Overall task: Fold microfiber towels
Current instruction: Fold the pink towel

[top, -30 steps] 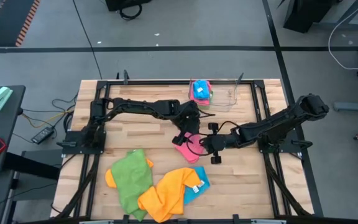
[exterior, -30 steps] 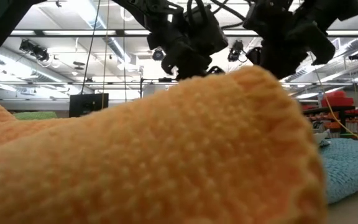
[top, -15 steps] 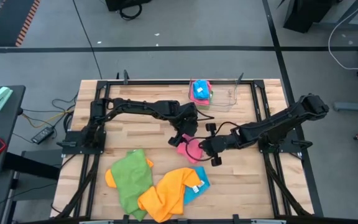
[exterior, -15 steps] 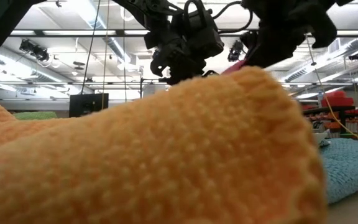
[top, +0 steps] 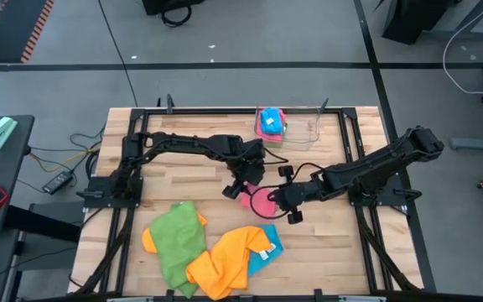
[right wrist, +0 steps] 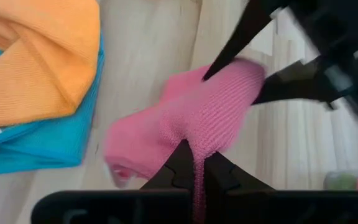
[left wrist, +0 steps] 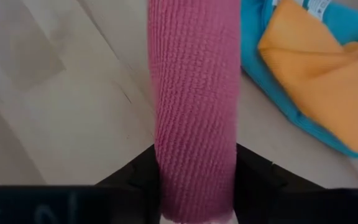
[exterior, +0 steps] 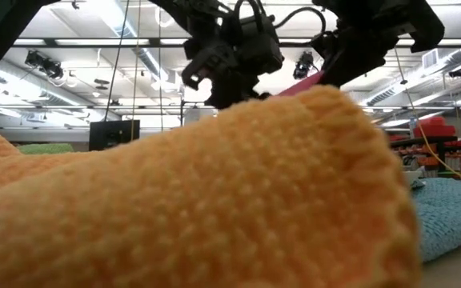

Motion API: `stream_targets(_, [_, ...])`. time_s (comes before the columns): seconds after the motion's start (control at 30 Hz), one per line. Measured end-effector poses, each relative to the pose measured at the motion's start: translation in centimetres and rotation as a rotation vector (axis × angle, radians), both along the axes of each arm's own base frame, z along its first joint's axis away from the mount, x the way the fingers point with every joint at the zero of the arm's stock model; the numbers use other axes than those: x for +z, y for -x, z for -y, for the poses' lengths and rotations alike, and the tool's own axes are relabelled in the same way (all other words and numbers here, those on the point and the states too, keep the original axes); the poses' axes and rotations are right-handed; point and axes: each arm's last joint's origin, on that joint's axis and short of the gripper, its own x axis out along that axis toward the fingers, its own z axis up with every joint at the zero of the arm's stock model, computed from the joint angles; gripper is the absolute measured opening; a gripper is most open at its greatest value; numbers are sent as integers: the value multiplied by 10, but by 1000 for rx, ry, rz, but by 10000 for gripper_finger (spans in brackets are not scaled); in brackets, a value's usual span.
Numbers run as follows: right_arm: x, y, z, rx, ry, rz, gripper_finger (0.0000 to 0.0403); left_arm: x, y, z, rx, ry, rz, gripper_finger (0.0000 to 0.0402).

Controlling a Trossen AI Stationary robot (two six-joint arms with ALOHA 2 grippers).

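Observation:
A pink microfiber towel (top: 262,200) sits bunched at the table's middle between my two grippers. My left gripper (top: 240,186) is on its far-left end and is shut on it. My right gripper (top: 277,200) is shut on its right edge. In the low view a strip of the pink towel (exterior: 306,82) shows raised above the orange towel. A green towel (top: 174,239), an orange towel (top: 225,262) and a blue towel (top: 268,250) lie crumpled near the front edge. My left gripper has the bunched end of the pink towel (left wrist: 194,134) between its two fingers (left wrist: 143,171), several layers gathered into a roll. The fingers slant down from the far left and lie across the roll. My right gripper pinches a thin edge of the pink towel (right wrist: 196,163) between its fingertips, slanting down from the table's right. The cloth slopes down from this edge toward the left gripper; its other side (right wrist: 122,163) sags toward the table.
A clear tray (top: 304,130) at the far edge holds a stack of folded towels (top: 270,123). The orange towel (exterior: 198,200) fills most of the low view. Bare wood shows left of the pink towel (top: 183,180) and at the right front (top: 325,243).
My left gripper has tipped further down and its fingers have closed in on the pink towel's end. My right gripper has risen a little with the towel's edge. The pink towel has drawn in from a long shape to a rounder bunch.

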Motion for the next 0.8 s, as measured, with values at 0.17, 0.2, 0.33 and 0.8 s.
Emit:
stream_targets(0.17, [-1, 2, 1, -4, 3, -25, 13, 24, -4, 0, 10, 3, 10, 112])
stream_targets(0.2, [-2, 3, 2, -21, 23, -35, 13, 27, -5, -1, 15, 1, 11, 104])
stream_targets(0.33, [-5, 9, 7, -105, 129, -79, 13, 28, -5, -2, 54, -53, -7, 65])
stream_targets(0.8, [-6, 14, 48, -375, 416, -138, 13, 34, -24, -17, 423, -414, 150, 38])
